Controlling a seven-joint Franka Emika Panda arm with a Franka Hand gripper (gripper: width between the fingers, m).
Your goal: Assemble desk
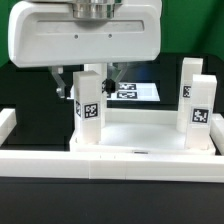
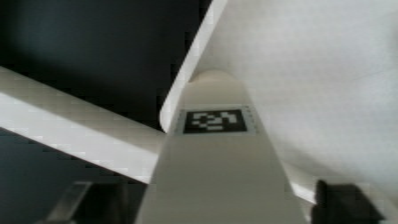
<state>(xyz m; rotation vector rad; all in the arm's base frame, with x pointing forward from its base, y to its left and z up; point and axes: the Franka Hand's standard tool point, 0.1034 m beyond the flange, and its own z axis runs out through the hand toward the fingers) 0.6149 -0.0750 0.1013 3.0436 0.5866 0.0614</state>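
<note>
Nearest the exterior camera runs a long plain white border rail (image 1: pixel 110 163). Behind it sits the large white rectangular tray-like desk top (image 1: pixel 150 128) on the dark surface (image 1: pixel 30 75). Two short square white tagged legs stand upright in it: one (image 1: pixel 89 108) under the gripper (image 1: pixel 88 72), fingers (image 2: pixel 338 200) closing on it, another (image 1: pixel 195 98) at the exterior view's right.

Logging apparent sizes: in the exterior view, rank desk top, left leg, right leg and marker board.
1. Desk top.
2. Left leg and right leg: alike, so unranked.
3. Marker board: smallest showing, but farther back and partly hidden.
</note>
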